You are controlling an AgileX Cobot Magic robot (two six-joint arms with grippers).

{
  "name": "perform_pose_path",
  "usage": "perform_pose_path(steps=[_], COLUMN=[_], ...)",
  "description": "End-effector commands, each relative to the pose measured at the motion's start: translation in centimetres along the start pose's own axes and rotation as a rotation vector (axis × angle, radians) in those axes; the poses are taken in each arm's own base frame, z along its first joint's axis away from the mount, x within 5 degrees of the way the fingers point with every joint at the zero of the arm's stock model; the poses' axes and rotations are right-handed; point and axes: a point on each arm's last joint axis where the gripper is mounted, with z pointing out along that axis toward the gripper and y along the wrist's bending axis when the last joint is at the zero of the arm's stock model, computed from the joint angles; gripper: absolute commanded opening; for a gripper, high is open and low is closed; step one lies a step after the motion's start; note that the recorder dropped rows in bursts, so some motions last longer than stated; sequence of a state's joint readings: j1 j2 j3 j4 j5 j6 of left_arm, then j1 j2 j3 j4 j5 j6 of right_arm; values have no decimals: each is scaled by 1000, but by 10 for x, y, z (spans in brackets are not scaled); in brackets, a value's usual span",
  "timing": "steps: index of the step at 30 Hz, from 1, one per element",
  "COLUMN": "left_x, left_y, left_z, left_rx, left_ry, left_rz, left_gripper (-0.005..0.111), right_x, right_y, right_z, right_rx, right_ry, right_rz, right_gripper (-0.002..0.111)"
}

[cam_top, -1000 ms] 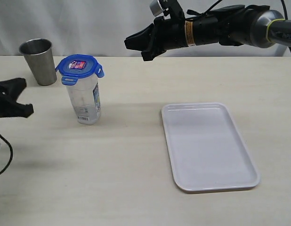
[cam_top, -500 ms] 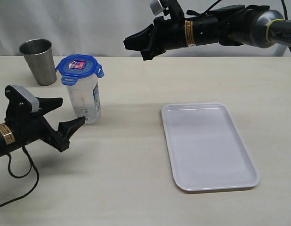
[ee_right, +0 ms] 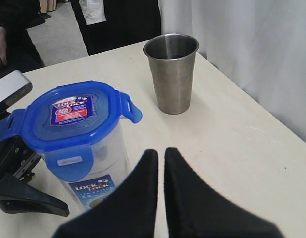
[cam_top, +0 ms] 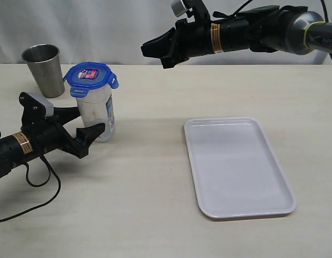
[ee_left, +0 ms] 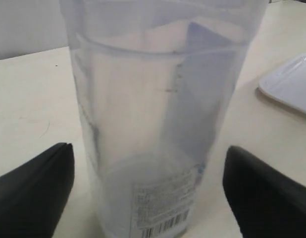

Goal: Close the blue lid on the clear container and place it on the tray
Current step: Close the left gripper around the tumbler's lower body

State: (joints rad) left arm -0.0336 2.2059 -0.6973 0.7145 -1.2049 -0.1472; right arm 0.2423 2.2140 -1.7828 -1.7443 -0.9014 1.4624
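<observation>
While my left claw [cam_top: 89, 121] sits released with a finger on either side of the clear container [cam_top: 99, 115], low on its body, I judge the step in hand is closing to steady the canister. It stands upright on the tabletop [cam_top: 155, 215], near the steel cup [cam_top: 43, 69] and well apart from the white tray [cam_top: 246, 215].

In the left wrist view the canister is roughly centred between the fingers, neither pad touching yet. I would close slowly and evenly so one finger does not arrive first and shove this tall, narrow thing over. The wall looks thin, so a gentle squeeze should do.

The blue lid [cam_top: 91, 77] rests on top. In the right wrist view at least two of its tabs jut outward, so I take it as not fully latched.

My right claw [cam_top: 155, 51] is clenched, holding nothing, and hangs high behind the canister, pointing toward it. Once the left grip is firm, I would bring those closed tips down on each raised tab, pressing straight down rather than sideways.
</observation>
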Motion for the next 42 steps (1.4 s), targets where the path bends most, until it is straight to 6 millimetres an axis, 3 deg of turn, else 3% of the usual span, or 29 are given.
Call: perform_pose_path(steps=[1, 3, 7, 22, 31, 42], left_x=[0, -1, -1, -5, -7, 0], left_y=[-3, -3, -2, 0, 0, 9], left_z=[1, 1, 1, 6, 30, 43], left_rx=[32, 32, 24, 34, 11, -39], left_ry=[-6, -8, -10, -29, -35, -52], left_rz=[1, 1, 20, 35, 48, 29], left_gripper=[83, 86, 105, 105, 105, 105], right_x=[-4, -4, -4, -4, -4, -4], right_y=[0, 0, 0, 0, 0, 0], right_z=[-4, -4, -4, -4, -4, -4], right_rx=[2, -1, -1, -1, -1, -1], right_ry=[-8, -8, -8, -8, -8, -8], right_rz=[-8, -8, -8, 1, 16, 16], right_gripper=[5, 5, 5, 5, 5, 5])
